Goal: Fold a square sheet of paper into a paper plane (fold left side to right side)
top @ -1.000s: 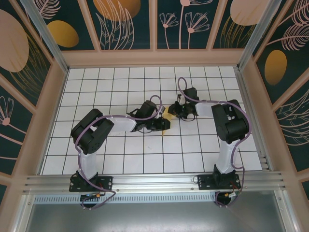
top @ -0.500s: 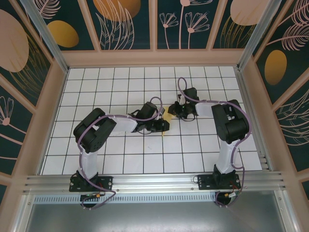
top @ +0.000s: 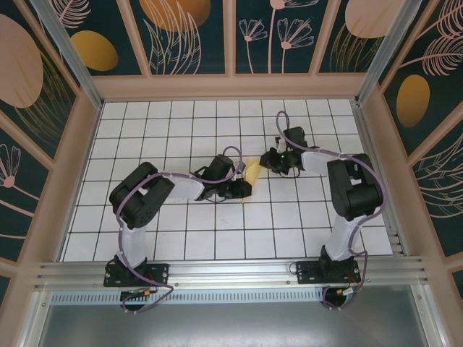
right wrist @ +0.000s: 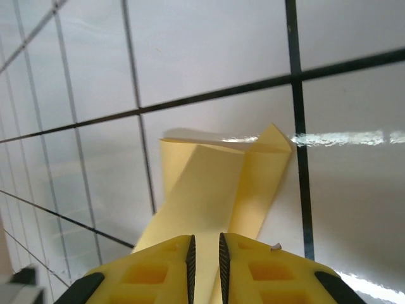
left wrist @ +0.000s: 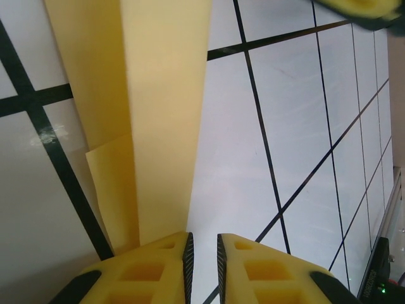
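The yellow sheet of paper (top: 252, 173) lies folded into a narrow strip on the white grid table (top: 181, 137), between my two grippers. My left gripper (top: 244, 190) sits at the strip's near end. In the left wrist view its jaws (left wrist: 204, 238) stand open by a thin slit, with bare table in the gap and the left finger over the paper (left wrist: 161, 114). My right gripper (top: 267, 160) is just right of the strip's far end. Its jaws (right wrist: 205, 238) are also open only a slit, low over the folded layers of the paper (right wrist: 212, 190), which show in the gap.
Wooden frame walls (top: 376, 144) enclose the grid table on three sides. The arm bases stand on the metal rail (top: 231, 271) at the near edge. A yellow finger of the right gripper (left wrist: 370, 9) shows at the top right of the left wrist view.
My right gripper has drawn back up and to the right, uncovering more of the yellow strip. The left gripper has narrowed its jaws and hardly moved.
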Available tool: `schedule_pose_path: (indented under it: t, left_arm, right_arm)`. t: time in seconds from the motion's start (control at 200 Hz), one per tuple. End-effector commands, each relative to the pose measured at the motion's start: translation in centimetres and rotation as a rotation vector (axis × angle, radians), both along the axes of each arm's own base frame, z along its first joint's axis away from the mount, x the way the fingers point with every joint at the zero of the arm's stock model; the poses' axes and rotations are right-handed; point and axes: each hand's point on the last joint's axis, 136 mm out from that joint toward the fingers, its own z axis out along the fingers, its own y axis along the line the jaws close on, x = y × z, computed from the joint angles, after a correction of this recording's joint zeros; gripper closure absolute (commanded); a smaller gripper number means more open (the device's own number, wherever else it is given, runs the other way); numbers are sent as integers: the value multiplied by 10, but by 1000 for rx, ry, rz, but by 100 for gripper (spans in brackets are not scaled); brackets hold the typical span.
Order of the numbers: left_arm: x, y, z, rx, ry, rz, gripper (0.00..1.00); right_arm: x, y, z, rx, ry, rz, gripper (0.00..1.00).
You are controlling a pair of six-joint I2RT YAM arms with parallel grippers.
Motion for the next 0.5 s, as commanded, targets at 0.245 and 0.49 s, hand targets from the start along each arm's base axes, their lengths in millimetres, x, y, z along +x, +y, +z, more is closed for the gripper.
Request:
schedule_pose_path:
  t: [0.245, 0.49]
  left_arm:
    - [-27, 19, -34, 89, 113, -15, 79]
    - [-27, 19, -36, 95, 114, -13, 80]
  right_arm:
    - [-50, 25, 10, 31, 13, 67, 87]
    - [-58, 44, -5, 34, 42, 107, 87]
